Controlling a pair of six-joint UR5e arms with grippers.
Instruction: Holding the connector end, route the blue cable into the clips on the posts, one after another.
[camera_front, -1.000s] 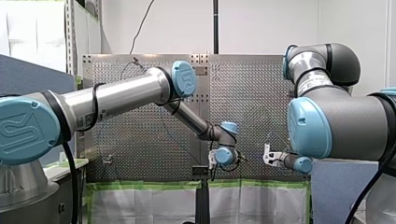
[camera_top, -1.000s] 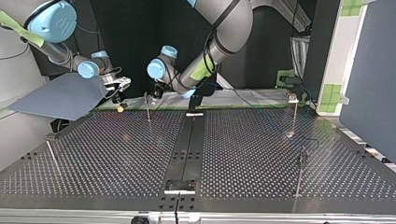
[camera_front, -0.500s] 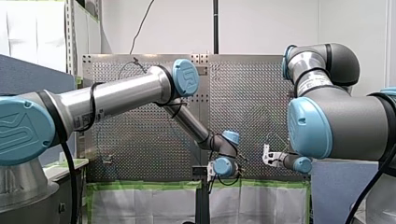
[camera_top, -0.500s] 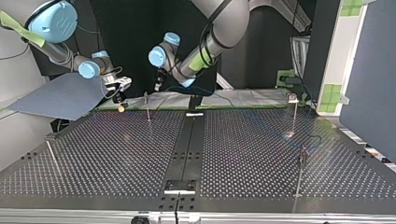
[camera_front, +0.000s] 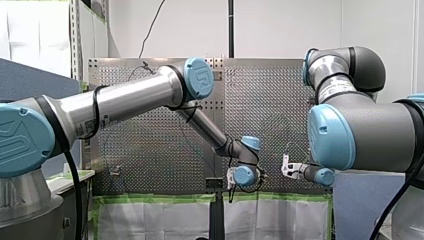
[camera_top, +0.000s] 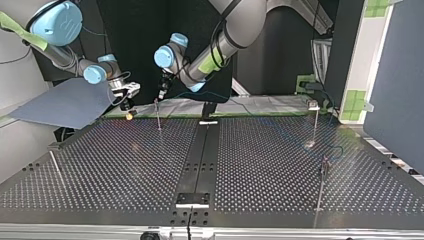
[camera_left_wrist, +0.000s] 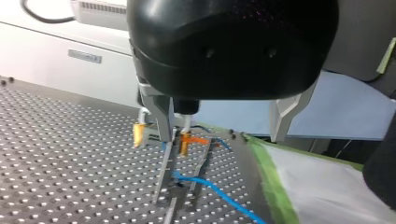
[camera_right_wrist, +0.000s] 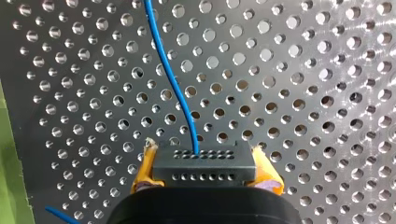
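End effector of my right arm (camera_right_wrist: 204, 156) was closed on the black connector (camera_right_wrist: 205, 167), with its yellow pads (camera_right_wrist: 144, 170) pressed against the connector's two short ends. From the connector's face the blue cable (camera_right_wrist: 173, 88) ran out ahead of the fingers. Its long axis was nearly in line with the end effector, across the perforated counter (camera_right_wrist: 303, 70) behind it. My left end effector (camera_left_wrist: 223, 135) stood wide open and held nothing. One of its fingers hung just beside a thin post (camera_left_wrist: 162, 175), whose top was hidden behind that finger. The cable passed close by the post, below the open fingers, and trailed off toward the green tape (camera_left_wrist: 273, 186) at the counter's edge. The coming move appeared to turn on this relation: the cable lay under the left end effector, crosswise to the upright post, and would have to be brought up to the clip. My left arm was the nearer to the post, while my right arm carried the cable's end. Both wrist views showed the grip on the connector. Only the left wrist view showed the open fingers and the cable at the post. The top view alone showed the left end effector above the post near the counter's far edge, with my right arm's beside it at the view's left.
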